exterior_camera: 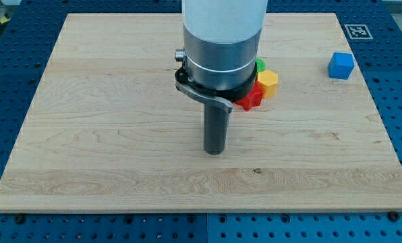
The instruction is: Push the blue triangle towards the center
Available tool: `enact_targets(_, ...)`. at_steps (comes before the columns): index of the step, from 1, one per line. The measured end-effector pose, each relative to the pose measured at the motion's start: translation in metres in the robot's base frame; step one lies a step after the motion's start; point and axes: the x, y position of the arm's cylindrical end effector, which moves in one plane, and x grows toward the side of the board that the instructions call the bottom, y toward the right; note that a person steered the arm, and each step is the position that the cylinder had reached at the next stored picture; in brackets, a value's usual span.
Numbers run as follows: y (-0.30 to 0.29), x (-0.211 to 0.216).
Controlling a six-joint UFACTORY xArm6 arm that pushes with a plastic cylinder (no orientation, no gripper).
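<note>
Wooden bench (pixel 106 101) fills most of the view, pale grain running across, set on a blue perforated surface (pixel 396 121).

The arm's big silver-white cylinder (pixel 222 40) comes down from 12 o'clock and blocks the middle of the bench. Below it a dark rod; my tip (pixel 215 152) sits on the wood just under the bench's centre, toward 6 o'clock. No jaws on this arm, only the rod, so nothing spread or pinched to report.

Blue block (pixel 340 65) lies far out at about 2 o'clock from the tip, near the bench's right edge, well apart from everything else. From here it reads as a blocky, cube-like shape; I cannot make out a triangle outline. It stands alone, untouched, well apart from the tip.

A small cluster sits at about 1 o'clock from the tip, partly hidden behind the arm's body:
- yellow block (pixel 268 82), faceted, rightmost of the cluster;
- red block (pixel 251 98), just below and left of the yellow one, touching or nearly so; shape unclear;
- green block (pixel 260 65), only a sliver showing above the yellow one.

The tip is near this cluster but apart from it.

A black-and-white marker tag (pixel 357 31) is at the bench's top right corner, 1 o'clock from the blue block.
</note>
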Motion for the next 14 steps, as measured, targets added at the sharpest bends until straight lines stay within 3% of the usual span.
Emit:
enact_targets(4, 0.022, 0.012)
enact_targets(6, -0.004, -0.007)
enact_targets(8, 0.017, -0.016)
enact_targets(9, -0.021, -0.025)
enact_targets(10, -0.038, -0.063)
enact_targets(11, -0.035, -0.050)
enact_targets(12, -0.034, -0.003)
enact_targets(14, 0.016, -0.032)
